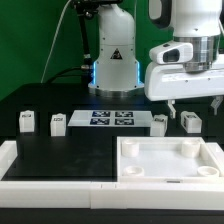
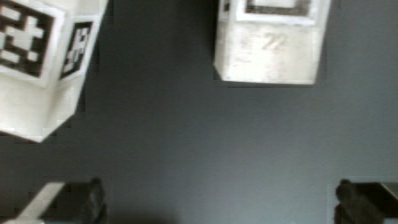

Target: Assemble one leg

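Nearest the exterior camera: a white L-shaped rail (image 1: 60,190) along the table's front and side, with the large square tray-like part (image 1: 122,160) against the right end of its front, likely as a brace against sliding during insertion. Beyond that, bare black table (image 1: 80,150). Farther back, a row across it: first leg (image 1: 25,122), second leg (image 1: 57,123), the marker board (image 1: 112,120), then third leg (image 1: 160,124) and fourth leg (image 1: 190,122), all lying flat and apart, open to a grasp from above. Over that last pair, the gripper (image 1: 195,104): spread wide, holding nothing, well clear of the table. From the wrist view, two tagged legs ahead of the dark fingertips (image 2: 68,200), neither between them; intended target unclear, perhaps the fourth. Farthest off, the arm's base (image 1: 115,65) against a green backdrop.
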